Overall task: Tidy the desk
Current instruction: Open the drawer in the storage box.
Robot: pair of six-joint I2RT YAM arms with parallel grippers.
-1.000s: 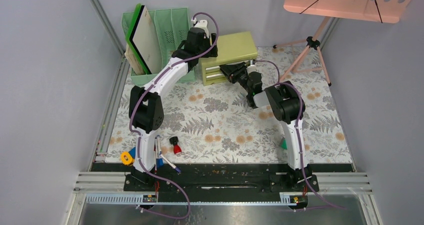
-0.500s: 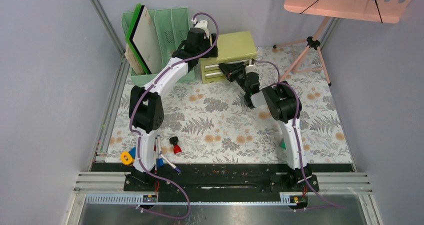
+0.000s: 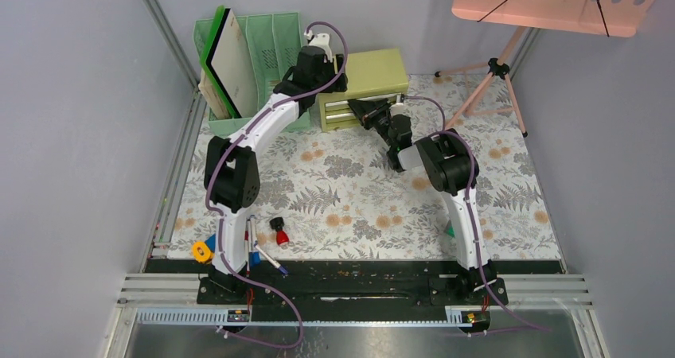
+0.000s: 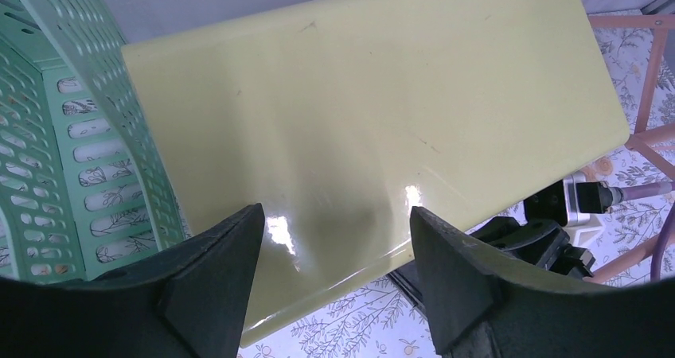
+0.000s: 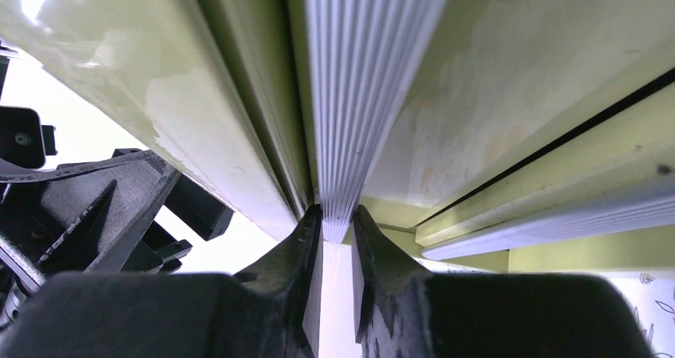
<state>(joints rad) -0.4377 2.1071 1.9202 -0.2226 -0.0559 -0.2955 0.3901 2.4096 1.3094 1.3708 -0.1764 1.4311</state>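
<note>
Now the ribbed drawer handle [image 5: 366, 71] of the yellow-green chest [image 3: 374, 73] is clamped between the right jaws, while the left jaws are held spread wide over the chest's top.

The fern-printed tabletop [image 3: 350, 199] is seen filling the middle of the top view, from the arm bases to the back wall, with the green file rack [image 3: 275, 36] and the chest set side by side at its far edge. The left arm [image 3: 255, 127] is found where it was a second ago, its jaws released; whether the lid is touched cannot be told. The right arm [image 3: 454, 167] has been drawn closer to the chest front since then, and its jaws have been narrowed onto the handle's tip. A red-and-black piece [image 3: 279, 231], a pen [image 3: 267, 256] and a yellow piece [image 3: 200, 251] are left unmoved by the left arm's base.
</note>
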